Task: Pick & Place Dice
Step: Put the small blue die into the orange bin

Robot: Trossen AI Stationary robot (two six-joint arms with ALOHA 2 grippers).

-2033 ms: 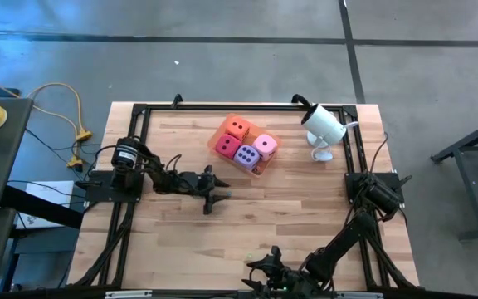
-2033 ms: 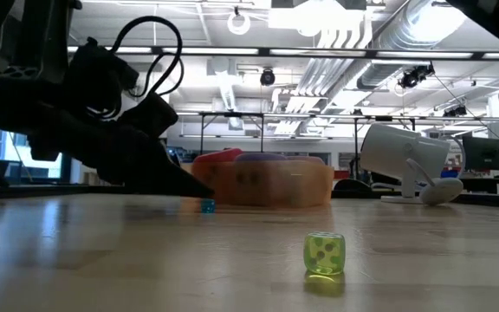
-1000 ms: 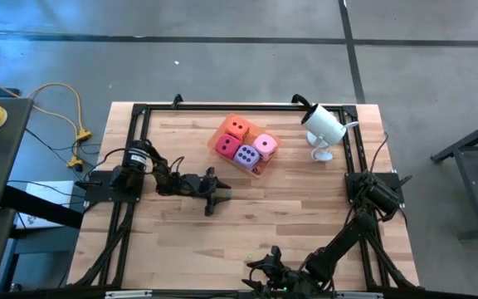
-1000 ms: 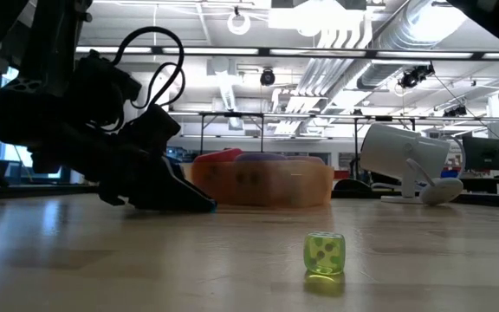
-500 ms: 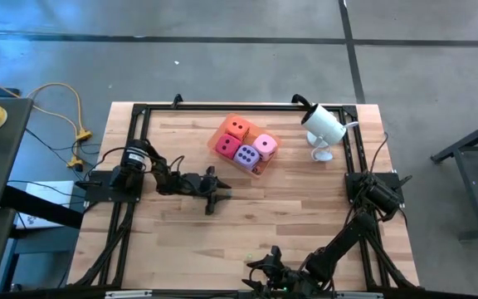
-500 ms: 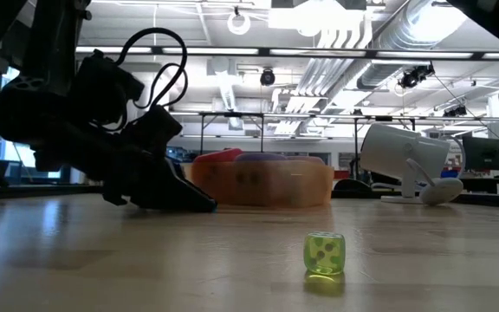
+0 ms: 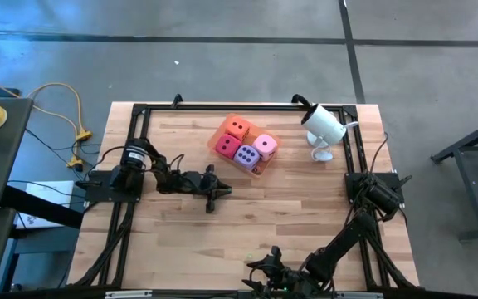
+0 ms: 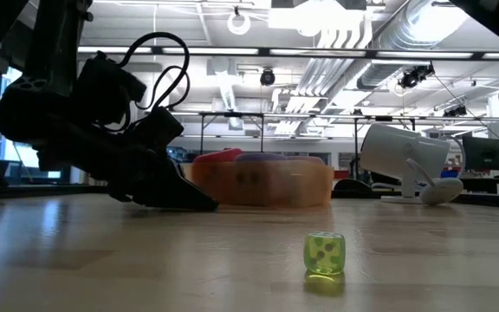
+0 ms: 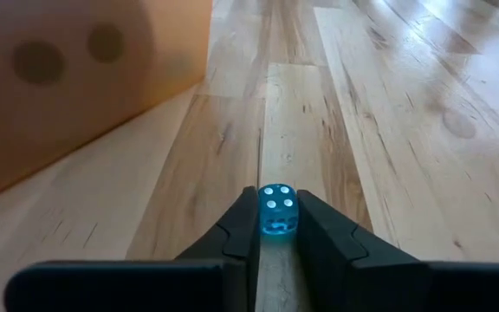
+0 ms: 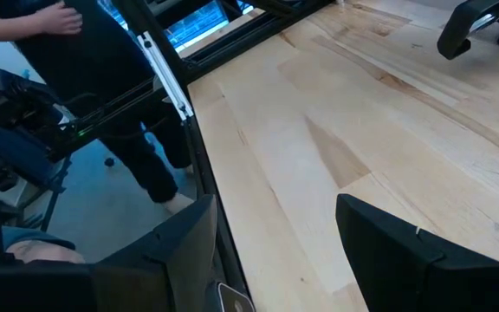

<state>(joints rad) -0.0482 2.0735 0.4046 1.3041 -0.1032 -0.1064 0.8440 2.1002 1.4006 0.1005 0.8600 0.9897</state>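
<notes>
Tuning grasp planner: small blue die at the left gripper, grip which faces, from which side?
Grip the blue die by its two opposite side faces, coming in low along the table, as the left gripper does. It sits flat, four pips up, side faces parallel to the jaws.

Four big soft dice packed two by two in orange tray, far middle of worktop: orange die (image 7: 238,128) farthest, red-pink die (image 7: 227,145) on left, light pink die (image 7: 265,146) on right, purple die (image 7: 246,155) nearest. Dark dots face up. All sit flat, sides touching.
</notes>
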